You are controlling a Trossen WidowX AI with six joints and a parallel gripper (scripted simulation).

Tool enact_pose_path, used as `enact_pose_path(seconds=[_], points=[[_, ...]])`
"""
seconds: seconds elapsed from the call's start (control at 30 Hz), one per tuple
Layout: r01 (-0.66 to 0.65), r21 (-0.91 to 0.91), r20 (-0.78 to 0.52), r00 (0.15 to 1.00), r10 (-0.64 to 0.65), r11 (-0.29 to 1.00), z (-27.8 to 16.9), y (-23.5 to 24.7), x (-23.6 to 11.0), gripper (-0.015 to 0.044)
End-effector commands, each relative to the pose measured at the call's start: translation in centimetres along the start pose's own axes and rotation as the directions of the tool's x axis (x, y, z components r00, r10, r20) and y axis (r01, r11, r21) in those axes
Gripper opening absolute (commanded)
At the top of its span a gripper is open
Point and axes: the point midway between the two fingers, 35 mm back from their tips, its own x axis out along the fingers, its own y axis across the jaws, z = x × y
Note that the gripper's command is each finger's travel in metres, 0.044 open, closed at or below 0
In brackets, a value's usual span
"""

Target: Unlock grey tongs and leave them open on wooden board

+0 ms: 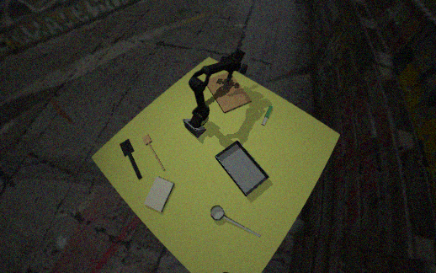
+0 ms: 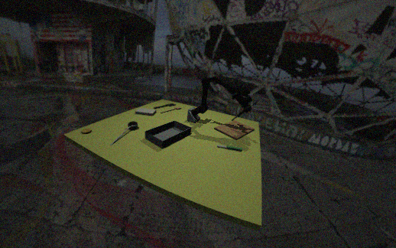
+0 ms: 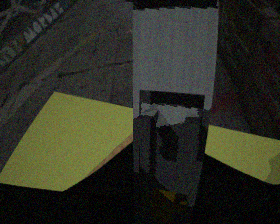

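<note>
My gripper (image 1: pixel 231 68) (image 2: pixel 248 109) is shut on the grey tongs (image 2: pixel 241 114) (image 3: pixel 175 55) and holds them raised above the wooden board (image 1: pixel 233 102) (image 2: pixel 238 134). In the exterior view a thin dark part of the tongs slants down from the fingers toward the board. In the wrist view their broad grey body fills the middle, with a small yellow patch low down. The fingertips there are dark and hard to make out. I cannot tell whether the tongs are locked or unlocked. The roasting tin (image 1: pixel 242 168) (image 2: pixel 177 138) has nothing across it.
A green and white marker-like thing (image 1: pixel 268 112) (image 2: pixel 235 148) lies near the board. A ladle (image 1: pixel 217 212) (image 2: pixel 132 125), a white block (image 1: pixel 159 195) (image 2: pixel 145 112), a black spatula (image 1: pixel 134 165) and a thin wooden spatula (image 1: pixel 156 156) lie farther off. The arm's shadow falls across board and table.
</note>
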Motion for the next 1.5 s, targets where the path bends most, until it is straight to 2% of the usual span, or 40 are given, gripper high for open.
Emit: enact_pose_path(seconds=[0.0,0.33,0.6,1.47], points=[[-0.015,-0.033,0.066,0.998,0.017,0.999,0.6,0.4,-0.9,-0.015],[-0.045,-0.18,0.195,0.977,0.08,0.983,0.3,1.9,-3.1,-0.015],[-0.06,-0.311,0.242,0.96,0.14,0.948,-0.7,3.4,-4.5,-0.015],[-0.061,-0.319,0.243,0.959,0.144,0.946,-0.8,3.5,-4.6,-0.015]])
